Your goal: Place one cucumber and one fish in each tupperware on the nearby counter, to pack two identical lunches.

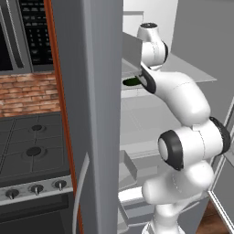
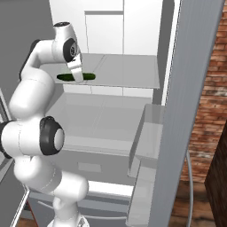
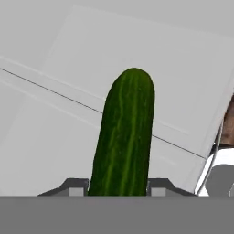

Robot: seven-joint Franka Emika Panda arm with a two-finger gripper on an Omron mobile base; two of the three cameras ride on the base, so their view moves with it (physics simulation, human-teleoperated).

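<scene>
A: Hand view first; the cucumber (image 3: pixel 124 137) runs straight up from between the two finger tips, and the gripper (image 3: pixel 118 187) has its jaws drawn in against its sides, one tip on each flank; I read that as a grip on it.

B: And where does it sit in the room?

A: In the right base view it lies flat on an upper fridge shelf (image 2: pixel 128 71), with the hand down across its middle; the left base view gives just a sliver of green behind the arm's wrist, inside the open fridge, beside the stovetop (image 1: pixel 32 146).

B: Lifted, or resting?

A: I cannot tell; it looks level with the shelf, so probably not raised yet.

B: So how far along is the packing?

A: Early, by my judgement; this is a first pick at best; neither tub nor the counter is in frame here, nor any fish, so nothing shows as packed; the carry to a tub, a second cucumber and both fish all seem left to do.
</scene>
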